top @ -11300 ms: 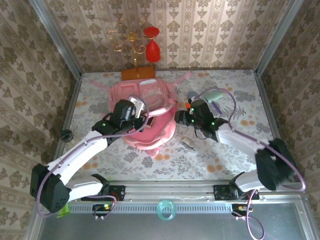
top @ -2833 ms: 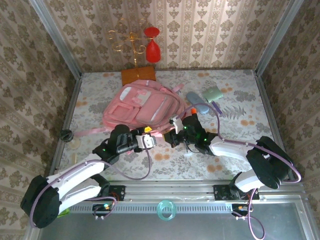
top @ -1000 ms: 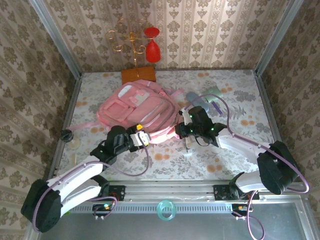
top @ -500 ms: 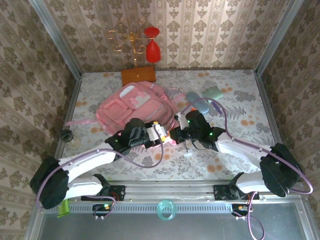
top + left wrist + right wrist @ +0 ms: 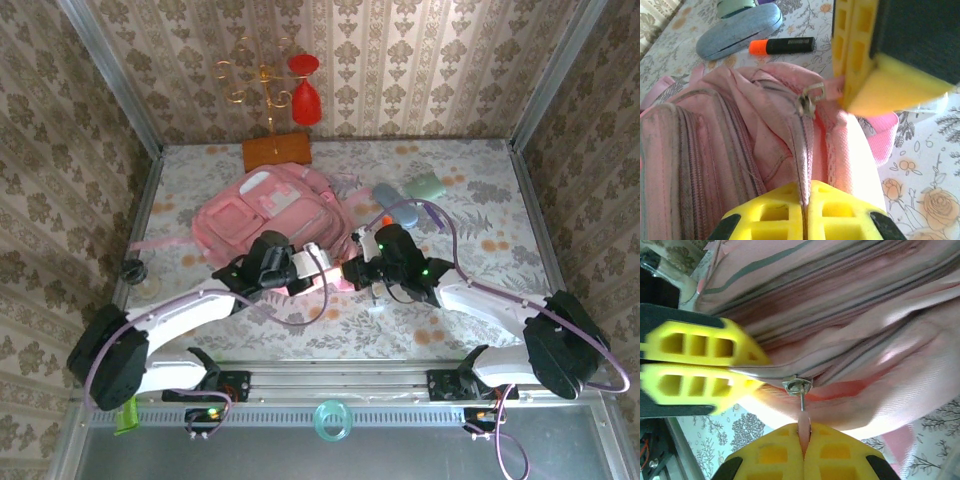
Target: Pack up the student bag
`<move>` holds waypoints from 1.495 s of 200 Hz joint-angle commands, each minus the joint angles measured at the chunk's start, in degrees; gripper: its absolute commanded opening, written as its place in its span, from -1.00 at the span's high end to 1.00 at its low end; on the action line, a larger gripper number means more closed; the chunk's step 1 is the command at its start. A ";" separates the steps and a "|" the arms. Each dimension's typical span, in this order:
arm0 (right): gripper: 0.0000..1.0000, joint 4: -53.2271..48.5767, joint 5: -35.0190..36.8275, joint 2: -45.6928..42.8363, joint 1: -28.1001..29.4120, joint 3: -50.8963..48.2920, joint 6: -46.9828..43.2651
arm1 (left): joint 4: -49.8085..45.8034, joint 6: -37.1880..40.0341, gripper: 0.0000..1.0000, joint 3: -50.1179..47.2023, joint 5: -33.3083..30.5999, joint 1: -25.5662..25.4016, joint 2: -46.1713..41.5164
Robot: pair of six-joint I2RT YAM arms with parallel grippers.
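The student bag (image 5: 262, 205) lies left of table centre. Left gripper (image 5: 807, 202) is clamped on its zipper seam, right gripper (image 5: 804, 435) on the pull tab (image 5: 803, 416) — an oblique pull could slip the tab or jam fabric in the slider

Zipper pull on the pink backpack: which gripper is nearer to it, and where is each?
Right. The right gripper is shut on the zipper pull itself; the left gripper pinches the student bag at the zipper seam, a little along from it.
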 commanded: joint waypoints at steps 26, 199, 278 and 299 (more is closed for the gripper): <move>1.00 -11.76 13.39 -0.41 -3.96 4.53 -3.34 | -5.47 1.86 1.00 -5.67 -0.60 3.88 -9.97; 1.00 5.36 0.19 0.35 0.32 3.69 0.49 | -4.18 -13.08 -0.35 -0.29 -12.71 -6.30 -10.24; 1.00 9.84 -2.08 -3.53 1.46 0.70 2.90 | -3.61 -11.01 0.13 5.34 -14.38 -6.03 3.02; 1.00 9.27 -0.81 -3.99 1.46 0.20 2.28 | -4.68 -9.09 0.84 3.17 -11.72 -3.34 0.58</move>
